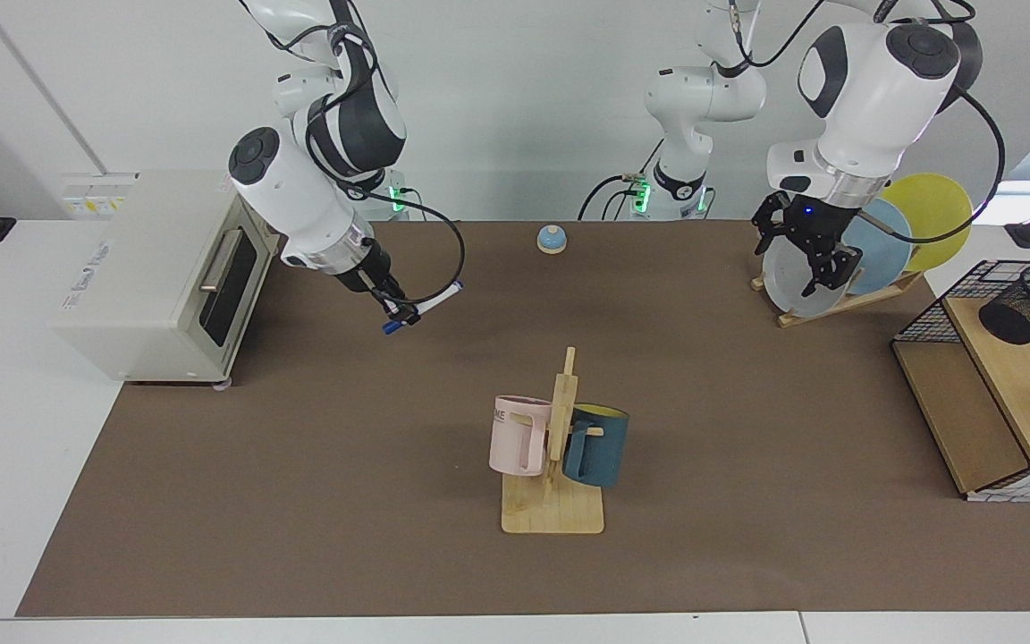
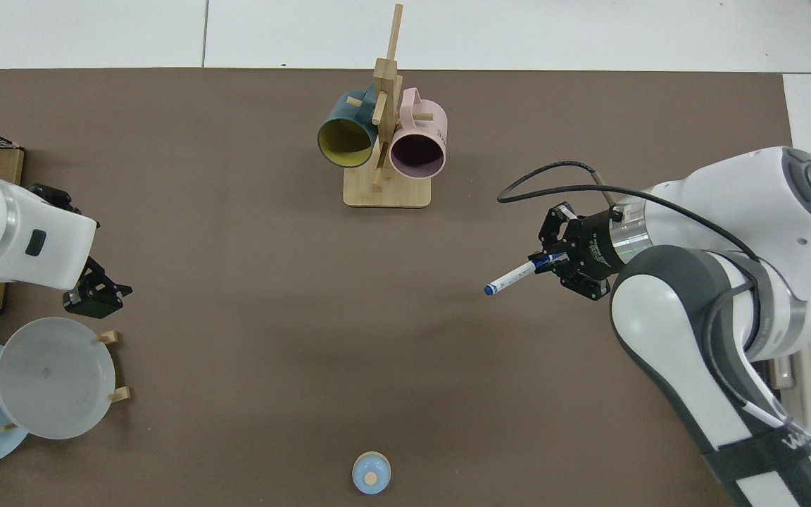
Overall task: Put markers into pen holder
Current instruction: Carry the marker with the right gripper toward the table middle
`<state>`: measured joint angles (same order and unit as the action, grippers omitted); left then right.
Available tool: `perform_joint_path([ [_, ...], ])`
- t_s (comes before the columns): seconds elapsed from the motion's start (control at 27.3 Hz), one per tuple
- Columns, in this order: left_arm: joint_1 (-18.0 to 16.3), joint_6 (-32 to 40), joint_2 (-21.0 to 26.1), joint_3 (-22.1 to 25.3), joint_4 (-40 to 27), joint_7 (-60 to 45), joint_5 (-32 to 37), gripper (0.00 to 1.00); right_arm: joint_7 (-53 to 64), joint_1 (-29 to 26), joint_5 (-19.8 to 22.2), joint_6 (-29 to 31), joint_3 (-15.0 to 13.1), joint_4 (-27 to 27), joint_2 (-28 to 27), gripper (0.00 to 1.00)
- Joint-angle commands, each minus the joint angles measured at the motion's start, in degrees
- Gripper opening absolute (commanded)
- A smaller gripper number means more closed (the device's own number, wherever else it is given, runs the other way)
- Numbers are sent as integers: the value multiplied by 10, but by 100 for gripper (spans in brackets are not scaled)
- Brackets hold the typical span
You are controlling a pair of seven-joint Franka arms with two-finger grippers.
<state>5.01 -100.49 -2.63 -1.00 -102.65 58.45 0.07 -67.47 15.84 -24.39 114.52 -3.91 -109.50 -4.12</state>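
1. Nearest the facing camera, a bamboo mug stand (image 1: 552,501) sits mid-table on the brown mat (image 1: 300,501), with a pale pink mug (image 1: 516,436) and a dark blue mug with a yellow inside (image 1: 596,444) hanging on its pegs.
2. Off at the mat's edge on my left arm's side, a large black wire-grid frame with wooden shelves (image 1: 998,402) carries the small black wire-mesh pen holder (image 1: 1029,304), which lies tilted on the upper shelf.
3. My right end effector (image 1: 399,311) hangs above the mat beside the cream toaster oven (image 1: 162,268), clamped on the slim white marker with a blue cap (image 1: 423,309). The marker lies nearly level in the air, gripped close to one end, well apart from the pen holder.
4. From above, the marker's long part (image 2: 514,276) juts out of my right end effector (image 2: 553,264) toward the table's middle.
5. My left end effector (image 1: 814,259) hovers just in front of the grey plate (image 1: 788,282) in the wooden plate rack (image 1: 837,304). Its fingers stand apart with nothing between them.
6. Farthest back sits a small blue dome-shaped bell (image 1: 552,239).
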Motion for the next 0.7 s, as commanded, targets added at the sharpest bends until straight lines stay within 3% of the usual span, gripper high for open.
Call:
perform_joint_path([
  [0.0, 6, 27, -11, -36, 27, 18, -4, 100, -123, 28, -57, -2, -2, 45, -9, 0],
  [0.15, 11, 71, -11, -72, 56, -78, 2, 100, -235, 35, -80, -1, -1, 67, -8, 0],
  [0.26, 10, 95, -10, -108, 70, -154, 3, 100, -316, 40, -85, 38, 5, 68, -5, 0],
  [0.55, 15, 86, 5, -149, 93, -158, 26, 100, -462, 105, -85, 118, 8, 68, -4, 0],
  [0.66, 15, 64, 32, -163, 108, -143, 26, 100, -497, 130, -84, 139, 8, 68, -3, 0],
])
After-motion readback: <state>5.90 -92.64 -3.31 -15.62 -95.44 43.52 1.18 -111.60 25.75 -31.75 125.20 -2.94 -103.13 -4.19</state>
